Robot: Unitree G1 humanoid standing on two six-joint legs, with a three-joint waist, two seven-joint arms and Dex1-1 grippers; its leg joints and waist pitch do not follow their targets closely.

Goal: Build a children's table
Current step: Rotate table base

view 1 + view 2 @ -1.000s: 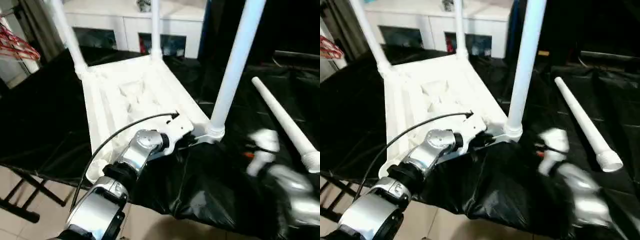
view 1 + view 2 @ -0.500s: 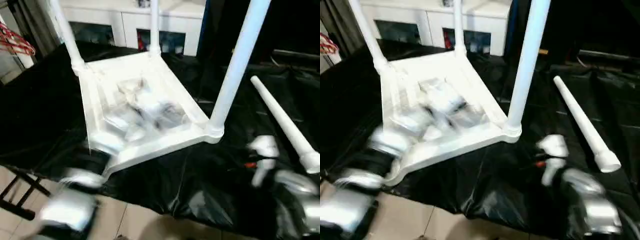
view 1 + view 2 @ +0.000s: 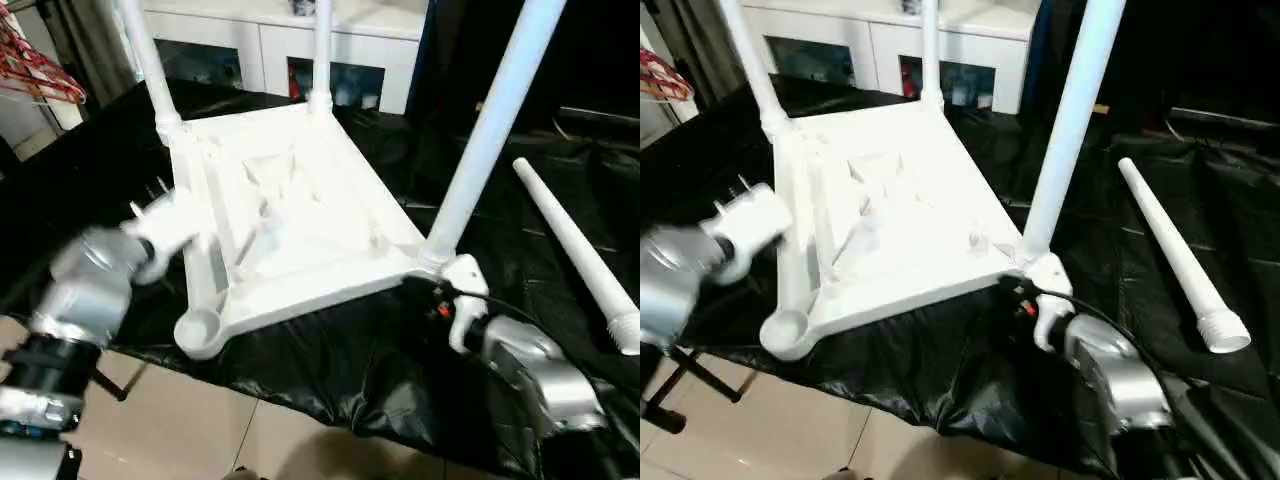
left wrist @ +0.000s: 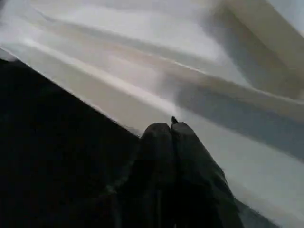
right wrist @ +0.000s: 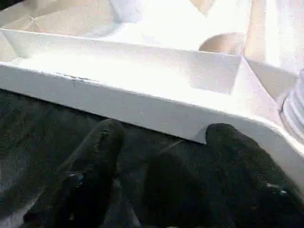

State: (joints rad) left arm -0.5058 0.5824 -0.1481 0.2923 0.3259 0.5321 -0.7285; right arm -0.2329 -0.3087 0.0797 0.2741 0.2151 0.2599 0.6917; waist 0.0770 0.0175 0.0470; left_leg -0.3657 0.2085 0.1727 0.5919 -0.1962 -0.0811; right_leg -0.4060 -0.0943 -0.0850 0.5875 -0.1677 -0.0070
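The white children's table point(image 3: 290, 215) lies upside down on a black-covered bench, ribbed underside up. Three legs stand in its corner sockets: back left point(image 3: 150, 75), back right point(image 3: 322, 50) and near right point(image 3: 490, 130). The near left socket point(image 3: 198, 330) is empty. A loose leg point(image 3: 575, 250) lies on the black cover to the right. My left gripper point(image 4: 171, 127) is shut with nothing in it, beside the top's left rim. My right gripper point(image 5: 166, 129) is open just in front of the rim at the near right corner point(image 3: 430, 265), both fingers short of the rim.
A white cabinet with glass doors point(image 3: 300, 40) stands behind the bench. Red hangers point(image 3: 40, 70) hang at the far left. The bench's front edge drops to a tiled floor point(image 3: 200, 420).
My left arm has swung from the top's near edge out to its left rim, and its gripper has shut. My right gripper has moved in to the near right corner.
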